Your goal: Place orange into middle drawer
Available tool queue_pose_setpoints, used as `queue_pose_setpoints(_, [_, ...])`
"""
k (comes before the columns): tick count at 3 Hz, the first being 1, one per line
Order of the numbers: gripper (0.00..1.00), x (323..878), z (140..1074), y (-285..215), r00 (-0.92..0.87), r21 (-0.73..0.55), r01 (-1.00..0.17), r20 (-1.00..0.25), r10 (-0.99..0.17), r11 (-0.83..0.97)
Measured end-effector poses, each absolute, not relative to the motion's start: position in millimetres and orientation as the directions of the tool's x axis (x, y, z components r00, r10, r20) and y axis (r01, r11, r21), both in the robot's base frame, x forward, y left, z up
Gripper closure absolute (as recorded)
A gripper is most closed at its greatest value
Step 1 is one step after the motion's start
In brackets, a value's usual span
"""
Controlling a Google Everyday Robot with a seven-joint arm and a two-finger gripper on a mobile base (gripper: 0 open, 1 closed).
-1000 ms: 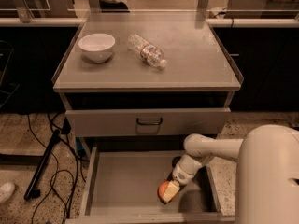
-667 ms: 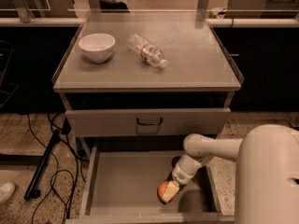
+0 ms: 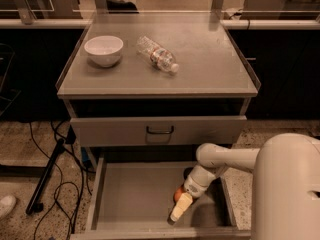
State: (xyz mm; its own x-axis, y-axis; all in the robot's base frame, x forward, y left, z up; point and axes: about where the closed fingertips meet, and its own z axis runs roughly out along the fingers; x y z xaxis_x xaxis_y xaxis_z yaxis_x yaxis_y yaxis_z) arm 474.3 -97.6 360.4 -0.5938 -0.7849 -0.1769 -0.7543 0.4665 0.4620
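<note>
The middle drawer is pulled open at the bottom of the cabinet and shows its flat grey floor and low walls. My arm reaches down into it from the right. The orange lies low over the drawer floor, right of centre, partly hidden behind one pale finger. My gripper is inside the drawer around the orange, and its jaws look spread, with the near finger reaching past the fruit toward the drawer front.
The drawer above is closed, with a dark loop handle. On the cabinet top stand a white bowl and a lying plastic bottle. Cables and a dark stand leg lie on the floor to the left.
The near finger has swung out toward the drawer front, and the orange now shows higher along it instead of at the tip. The arm has hardly moved.
</note>
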Motion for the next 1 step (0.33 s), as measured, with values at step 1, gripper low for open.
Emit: queue_pose_setpoints(1, [0.0,474.3,360.4,-97.6,-0.594,0.462,-0.754,-0.177,-0.785,0.467])
